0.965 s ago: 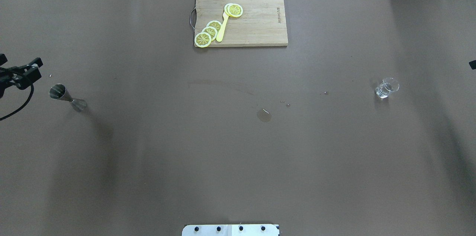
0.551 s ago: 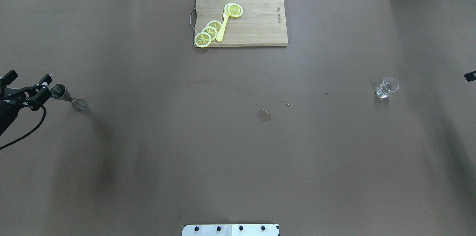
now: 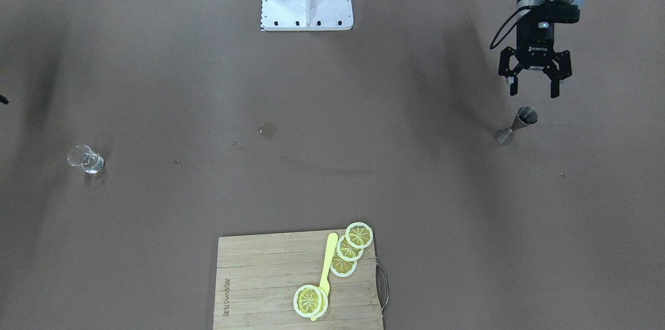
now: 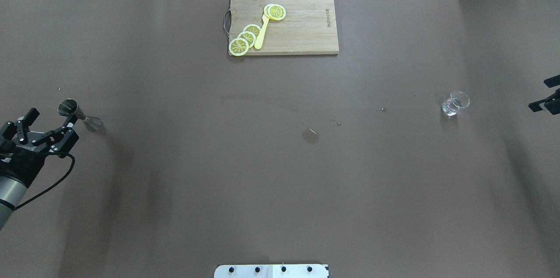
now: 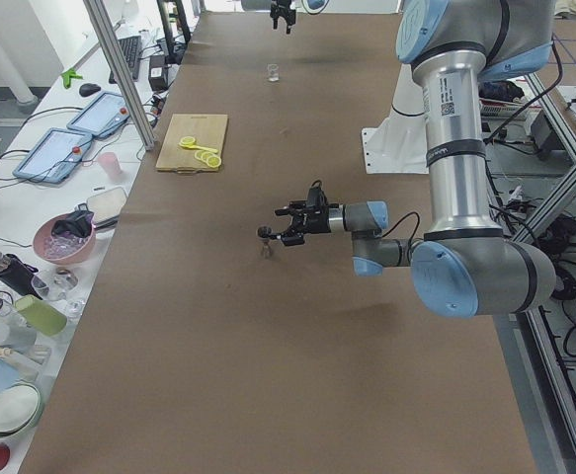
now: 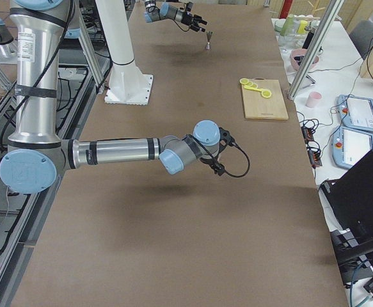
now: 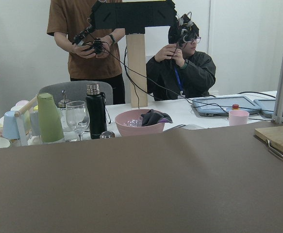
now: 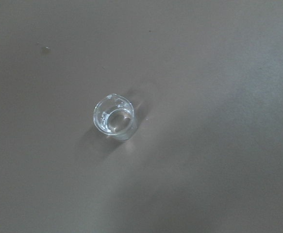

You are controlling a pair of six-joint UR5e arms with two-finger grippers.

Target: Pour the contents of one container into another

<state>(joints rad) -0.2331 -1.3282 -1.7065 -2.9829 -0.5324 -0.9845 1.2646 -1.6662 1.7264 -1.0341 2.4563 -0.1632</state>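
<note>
Since a second ago my left end effector (image 4: 50, 121) has moved down and out toward the jigger, spread wide and empty. The upright jigger (image 4: 78, 114) stands on the worktop just beyond it, and the glass (image 4: 455, 105) is far to the right.

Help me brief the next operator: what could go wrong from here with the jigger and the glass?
1. The jigger stands tall on a narrow base. The open left gripper is near it, not around it, so the approach may tip it.
2. The glass sits at the table's opposite end, so whichever vessel is carried could slosh. A puddle already lies mid-table.
</note>
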